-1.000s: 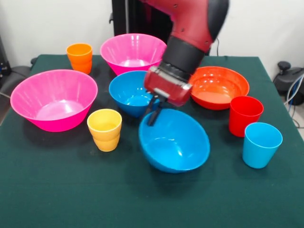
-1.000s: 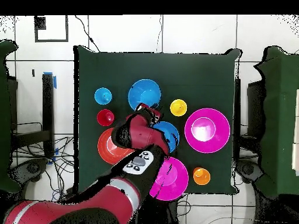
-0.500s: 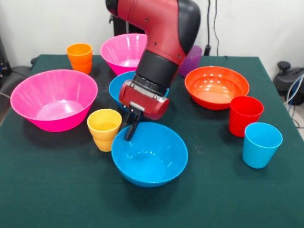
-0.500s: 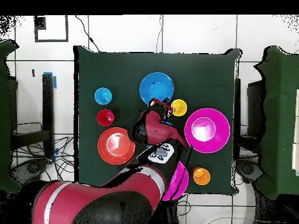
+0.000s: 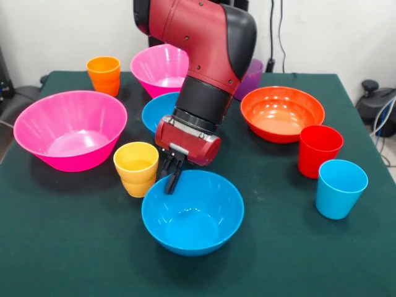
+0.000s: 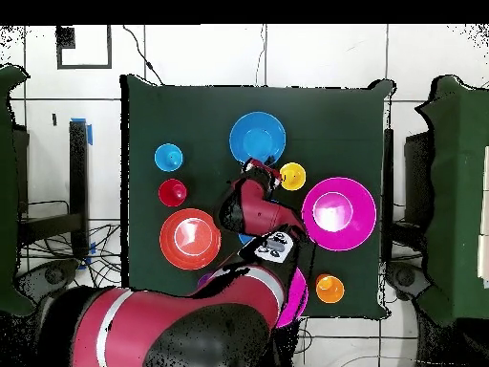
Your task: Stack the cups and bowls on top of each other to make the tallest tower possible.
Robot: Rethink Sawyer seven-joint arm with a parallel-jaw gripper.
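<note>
Left to right in the front view, a large pink bowl [image 5: 70, 129] sits at the left edge, with the orange cup [image 5: 104, 75] and a second pink bowl [image 5: 166, 67] behind it. The yellow cup [image 5: 137, 168] stands next, just beside the near blue bowl [image 5: 192, 212], which the gripper holds slightly tilted at the green table [image 5: 62, 247]. The gripper [image 5: 172, 175] hangs at that bowl's far rim, its dark fingers [image 5: 176, 176] pressed close together on the rim, apparently pinching the thin wall. A second blue bowl [image 5: 161, 111] is half hidden behind the arm, and the purple cup [image 5: 249, 78] shows past it.

The bowl looks light, stiff and glossy, so probably slippery; the rim seems the only thin edge to take, and a rim hold lets it tilt.

Further right come the orange-red bowl [image 5: 282, 114], the red cup [image 5: 318, 150] and the light blue cup [image 5: 340, 188], well apart from the gripper. The yellow cup is the closest thing that could get knocked.
</note>
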